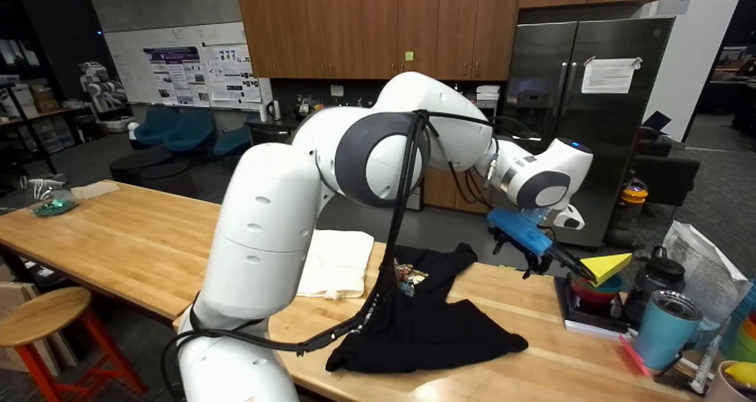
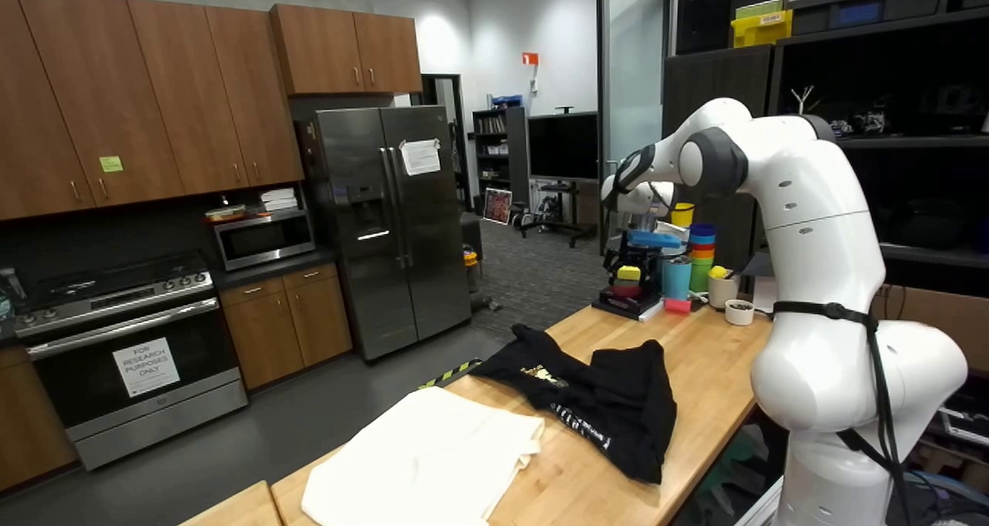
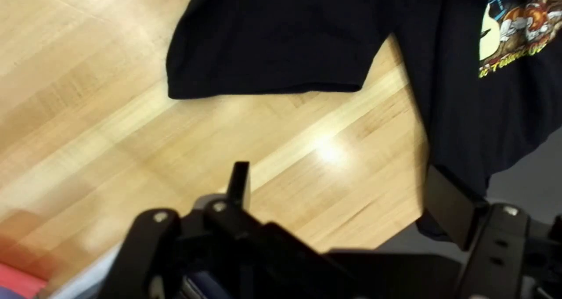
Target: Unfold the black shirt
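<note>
My jaws: the black gripper stands parted wide, the pale wooden table showing between.
Shirt: the large, soft black fabric shirt lies creased on the table, well apart from my jaws.
Beside the shirt: a flat cream-white cloth.
In the way: in an exterior view my white arm hides part of the cloth, and its black cable passes before the shirt.
Near my jaws: a round red bowl below a yellow angular piece; whether that sits inside, I cannot tell.
Upright near the bowl: a light-blue, shiny-rimmed tumbler and a black lidded bottle.
Stack: blue, orange, red and green cups.
Beige cup: a round yellow thing at its mouth.
Small white cup: dark contents, too small to name.
</note>
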`<state>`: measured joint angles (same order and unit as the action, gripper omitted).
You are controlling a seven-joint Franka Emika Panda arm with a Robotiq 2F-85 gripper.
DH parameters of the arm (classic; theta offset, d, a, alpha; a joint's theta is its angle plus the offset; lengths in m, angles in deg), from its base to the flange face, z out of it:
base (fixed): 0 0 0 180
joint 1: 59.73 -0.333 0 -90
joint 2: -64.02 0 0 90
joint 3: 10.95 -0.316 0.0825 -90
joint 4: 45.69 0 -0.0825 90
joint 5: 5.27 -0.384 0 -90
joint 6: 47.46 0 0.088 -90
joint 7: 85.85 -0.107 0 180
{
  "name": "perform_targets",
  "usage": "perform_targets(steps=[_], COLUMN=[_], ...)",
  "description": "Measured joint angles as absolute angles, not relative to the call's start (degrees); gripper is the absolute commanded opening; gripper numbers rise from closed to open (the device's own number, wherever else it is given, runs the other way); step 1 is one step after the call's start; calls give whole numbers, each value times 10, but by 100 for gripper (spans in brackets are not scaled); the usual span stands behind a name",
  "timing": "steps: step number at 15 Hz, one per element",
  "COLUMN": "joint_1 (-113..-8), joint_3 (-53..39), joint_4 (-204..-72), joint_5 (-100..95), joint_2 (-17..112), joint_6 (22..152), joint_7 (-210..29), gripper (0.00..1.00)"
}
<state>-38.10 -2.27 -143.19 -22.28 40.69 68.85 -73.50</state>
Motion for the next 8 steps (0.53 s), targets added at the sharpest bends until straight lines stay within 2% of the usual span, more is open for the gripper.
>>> perform_targets(steps=[8], joint_1=[-501], joint_3=[-60], joint_4=[-1530], joint_5=[-130], joint_2=[525], joint_6=[715], joint_7=[-734], gripper=[100])
